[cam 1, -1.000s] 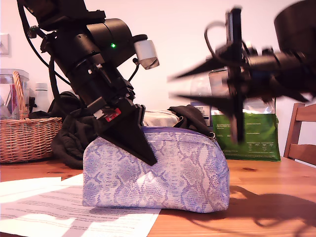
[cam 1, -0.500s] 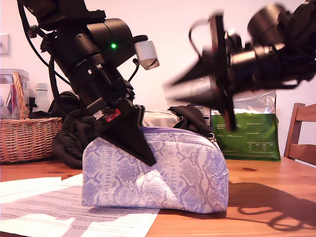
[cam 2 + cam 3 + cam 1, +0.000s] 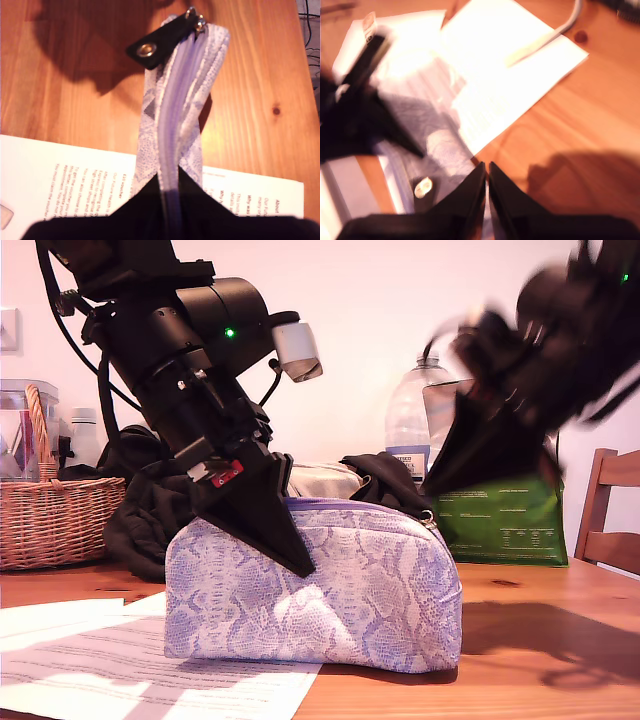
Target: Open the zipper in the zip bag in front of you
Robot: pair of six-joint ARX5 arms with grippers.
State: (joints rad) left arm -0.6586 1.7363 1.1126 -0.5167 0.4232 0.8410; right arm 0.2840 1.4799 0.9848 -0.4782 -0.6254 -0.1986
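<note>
The lilac-and-white snakeskin zip bag stands on the wooden table. Its purple zipper runs along the curved top and looks closed. My first gripper comes down from the exterior view's left and is shut on the bag's top edge. In the first wrist view the zipper runs away from the first gripper to the dark pull tab at the far end. My second gripper, blurred, points down just above that end at the exterior view's right. Its fingers are together beside the tab, not holding it.
Printed paper sheets lie under and in front of the bag. Behind it are a wicker basket, dark clothing, a water bottle and a green foil bag. A wooden chair stands at the exterior view's right.
My second gripper swung from level to pointing steeply down over the bag's tab end, and its fingers went from apart to together. The first gripper kept its hold.
</note>
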